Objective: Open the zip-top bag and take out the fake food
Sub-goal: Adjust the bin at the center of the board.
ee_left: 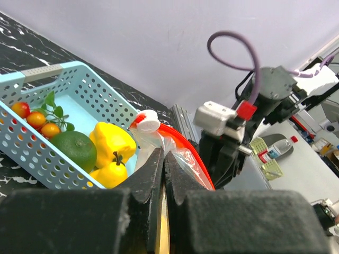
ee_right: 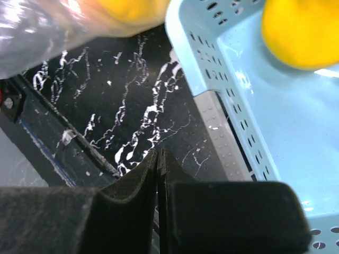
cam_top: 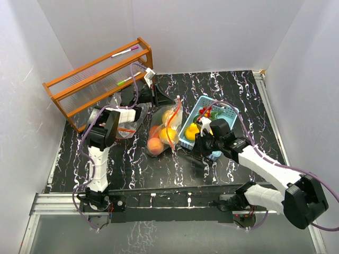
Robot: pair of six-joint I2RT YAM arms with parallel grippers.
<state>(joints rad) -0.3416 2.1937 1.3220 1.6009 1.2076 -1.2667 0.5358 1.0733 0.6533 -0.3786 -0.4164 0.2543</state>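
Because the left gripper (ee_left: 163, 157) pinches the zip-top bag (ee_left: 183, 159) at its red mouth, holding that end up from the surface (cam_top: 238, 90), the fake food (cam_top: 159, 142) settles low inside; the right gripper (ee_right: 158, 154) has its jaws pressed together, empty, beside the basket (ee_right: 222, 69)

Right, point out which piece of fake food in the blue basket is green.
The round, dimpled citrus, lying between the small red-orange tomatoes and the yellow pepper. It alone has a dark green body; the tomatoes only carry green leaves.
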